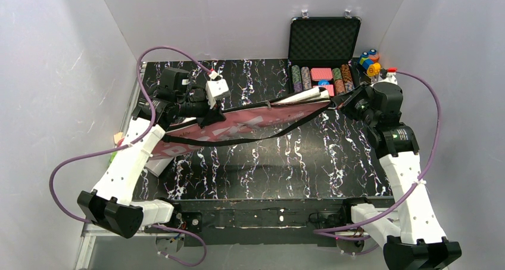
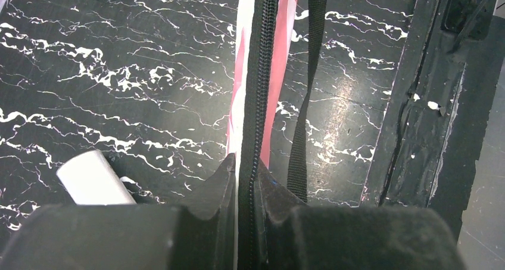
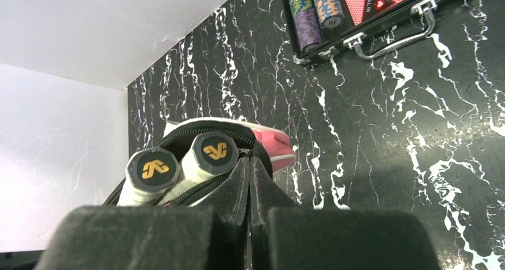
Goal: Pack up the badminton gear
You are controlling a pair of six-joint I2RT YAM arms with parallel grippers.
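The pink racket-shaped bag [image 1: 238, 124] hangs stretched above the black marbled table [image 1: 286, 163] between both grippers. My left gripper [image 1: 208, 116] is shut on its black zipper edge [image 2: 262, 73] at the wide end. My right gripper [image 1: 341, 103] is shut on the zipper edge at the narrow end. Two white racket handles with black-and-gold end caps [image 3: 153, 168] [image 3: 215, 151] poke out of the bag's open mouth beside the right gripper [image 3: 250, 160]. The black strap [image 1: 250, 140] droops under the bag. A white tube [image 1: 156, 164] [image 2: 95, 177] lies on the table below the left gripper [image 2: 247, 163].
An open black case of poker chips [image 1: 324, 73] stands at the back right, close behind the bag's narrow end. Small coloured toy blocks [image 1: 369, 61] sit in the back right corner. White walls close in on three sides. Small coloured items [image 1: 116, 140] lie at the left edge.
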